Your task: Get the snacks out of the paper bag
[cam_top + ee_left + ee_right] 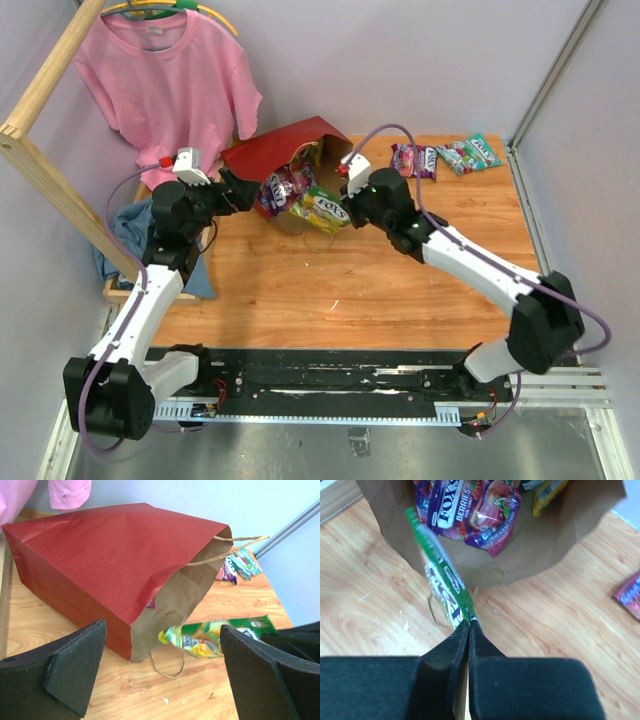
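right gripper (469, 622) pinching edge of green packet (441, 572), seemingly just outside paper bag (100, 555) mouth | left gripper (162, 650) splayed

Two matching arms are bolted to a black rail (330, 383), the left arm (135, 310) at its left end and the right arm (480, 265) at its right end. Each has a bulky black shoulder block nearest the rail, then long white shells with rounded black housings at the joints. A thin purple cable (392, 126) loops loosely along each arm away from the rail. At the end farthest from the rail, each wrist carries a small white camera box (190, 163) with a red spot. A tiny green light shows on the right wrist. The left gripper (164, 630) and right gripper (469, 625) have matte black, flat-faced, wedge-shaped fingers.
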`<state>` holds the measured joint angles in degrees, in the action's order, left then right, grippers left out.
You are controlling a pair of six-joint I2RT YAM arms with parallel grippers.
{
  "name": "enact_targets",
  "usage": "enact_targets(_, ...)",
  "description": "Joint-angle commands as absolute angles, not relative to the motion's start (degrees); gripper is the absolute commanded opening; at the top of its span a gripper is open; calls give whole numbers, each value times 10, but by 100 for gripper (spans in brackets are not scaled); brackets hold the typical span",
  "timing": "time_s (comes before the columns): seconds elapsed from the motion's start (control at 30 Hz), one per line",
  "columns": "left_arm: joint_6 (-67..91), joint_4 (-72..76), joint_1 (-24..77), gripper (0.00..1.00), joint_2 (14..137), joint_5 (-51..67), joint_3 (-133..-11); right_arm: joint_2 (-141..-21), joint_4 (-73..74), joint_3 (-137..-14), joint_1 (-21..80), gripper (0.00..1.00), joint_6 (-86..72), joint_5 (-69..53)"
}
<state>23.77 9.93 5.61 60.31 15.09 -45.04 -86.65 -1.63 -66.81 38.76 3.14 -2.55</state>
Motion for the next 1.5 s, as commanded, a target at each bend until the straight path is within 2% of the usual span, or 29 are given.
enact_targets(0.0, 233, 103, 49, 100, 586, 152, -455, -761, -29, -607, 362, 1, 5, -6)
enact_targets(0.23, 249, 118, 49, 100, 595, 170, -455, -607, 0, -517, 214, 1, -103, -5)
enact_targets(0.43, 266, 130, 50, 100, 599, 191, -454, -571, 1, -471, 95, 1, -217, -16)
enact_targets(0.63, 279, 137, 49, 100, 596, 199, -455, -600, -6, -487, 104, 1, -252, -101)
enact_targets(0.83, 288, 141, 49, 100, 601, 207, -454, -612, -18, -500, 146, 1, -261, -115)
enact_targets(0.97, 285, 140, 49, 100, 599, 204, -453, -599, -15, -483, 145, 1, -252, -92)
enact_targets(1.07, 285, 141, 49, 100, 602, 204, -453, -599, 5, -466, 141, 1, -254, -25)
enact_targets(1.13, 284, 141, 49, 100, 605, 205, -453, -610, 23, -450, 123, 7, -275, 21)
enact_targets(1.17, 283, 141, 49, 100, 606, 206, -453, -617, 27, -440, 106, 16, -289, 34)
enact_targets(1.23, 281, 141, 49, 100, 606, 206, -453, -631, 27, -422, 78, 65, -317, 29)
enact_targets(1.27, 279, 139, 49, 100, 606, 205, -453, -637, 28, -417, 68, 80, -326, 13)
enact_targets(1.37, 276, 134, 49, 100, 606, 200, -455, -641, 43, -433, 64, 93, -321, -9)
enact_targets(1.47, 280, 137, 49, 100, 604, 202, -454, -629, 62, -457, 77, 97, -307, 3)
